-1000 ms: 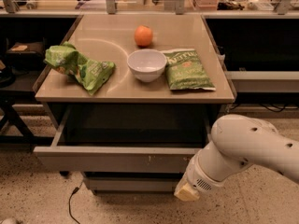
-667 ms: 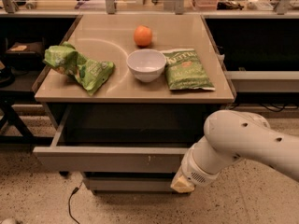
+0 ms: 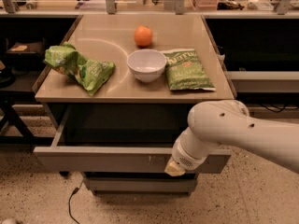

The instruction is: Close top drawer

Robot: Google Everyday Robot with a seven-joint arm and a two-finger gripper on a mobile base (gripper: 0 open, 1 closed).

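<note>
The robot's white arm has swung forward and to the left since a second ago, bringing the claw point(image 3: 174, 169) from in front of the drawer face close up to it. The top drawer point(image 3: 103, 158) itself looks unmoved and stands pulled well out from under the bench point(image 3: 117, 91), its dusty grey inside open to view.

The claw sits at the lower edge of the drawer's flat front, right of the middle and just right of the small pale scratches. It appears to touch the front or lie just before it. Only its pale tip shows past the bulky wrist, so I cannot tell whether it is spread or pressed together.

The drawer front runs left to right across the view, and the drawer lies directly beyond the claw, away from the camera. Closing it likely calls for a straight push in that direction, into the bench. Because the contact is off-centre, the drawer may skew slightly as it slides.

On the bench top rest an orange point(image 3: 143, 35), a white bowl point(image 3: 146, 64), a flat green chip bag point(image 3: 188, 70) and a crumpled green bag point(image 3: 79, 67).
</note>
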